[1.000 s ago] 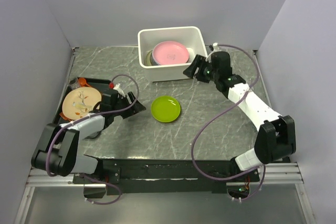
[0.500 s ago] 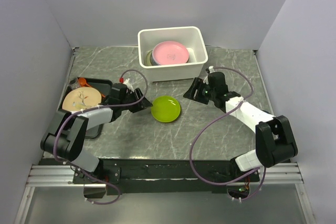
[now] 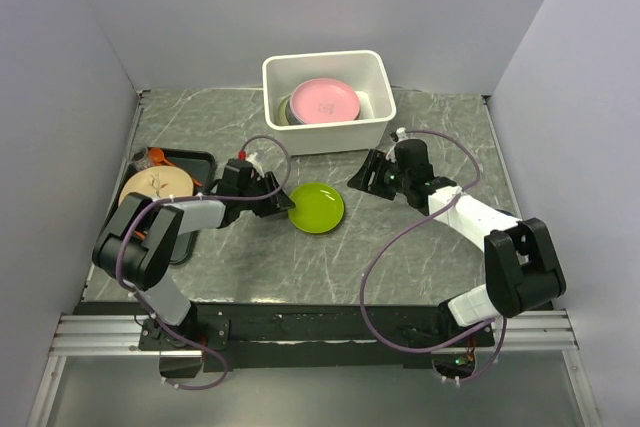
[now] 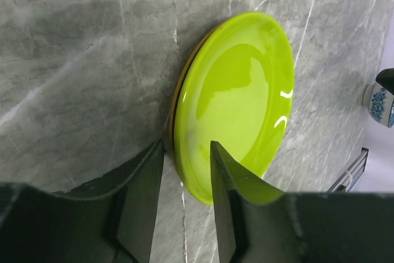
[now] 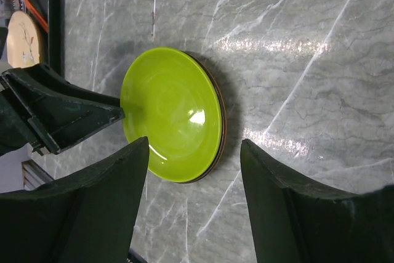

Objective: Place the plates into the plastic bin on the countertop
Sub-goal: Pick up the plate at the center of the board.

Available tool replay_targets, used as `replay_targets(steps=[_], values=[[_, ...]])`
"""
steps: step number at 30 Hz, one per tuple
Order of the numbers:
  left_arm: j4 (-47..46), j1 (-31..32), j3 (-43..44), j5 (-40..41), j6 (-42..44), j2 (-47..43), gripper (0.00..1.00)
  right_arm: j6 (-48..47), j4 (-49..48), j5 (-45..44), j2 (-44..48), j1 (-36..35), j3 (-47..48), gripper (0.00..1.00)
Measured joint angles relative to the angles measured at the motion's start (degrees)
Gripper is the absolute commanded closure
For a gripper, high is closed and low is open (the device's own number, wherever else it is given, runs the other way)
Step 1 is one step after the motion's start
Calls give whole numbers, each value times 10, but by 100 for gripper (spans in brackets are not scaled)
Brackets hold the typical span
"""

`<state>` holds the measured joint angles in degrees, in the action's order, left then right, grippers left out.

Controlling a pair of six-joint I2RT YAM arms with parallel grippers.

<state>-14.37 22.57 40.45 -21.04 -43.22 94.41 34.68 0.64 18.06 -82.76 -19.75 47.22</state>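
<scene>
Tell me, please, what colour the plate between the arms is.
The plate is lime green, clearest in the left wrist view.

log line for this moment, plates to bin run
left gripper: open, fingers straddling lime green plate rim | right gripper: open, beside same plate, apart | plastic bin: pink plate on top

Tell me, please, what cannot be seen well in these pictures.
1. Top view: what lies under the pink plate in the plastic bin; it covers all but some edges.
2. Both wrist views: the dark rim beneath the lime green plate; that plate covers the rest.
3. Left wrist view: a blue-and-white object, cut by the right edge.
</scene>
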Motion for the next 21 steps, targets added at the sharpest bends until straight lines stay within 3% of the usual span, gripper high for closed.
replay_targets(steps=[21], values=[[-9, 1, 2, 1, 1, 11, 99, 0, 0, 0, -1, 0, 0, 32]])
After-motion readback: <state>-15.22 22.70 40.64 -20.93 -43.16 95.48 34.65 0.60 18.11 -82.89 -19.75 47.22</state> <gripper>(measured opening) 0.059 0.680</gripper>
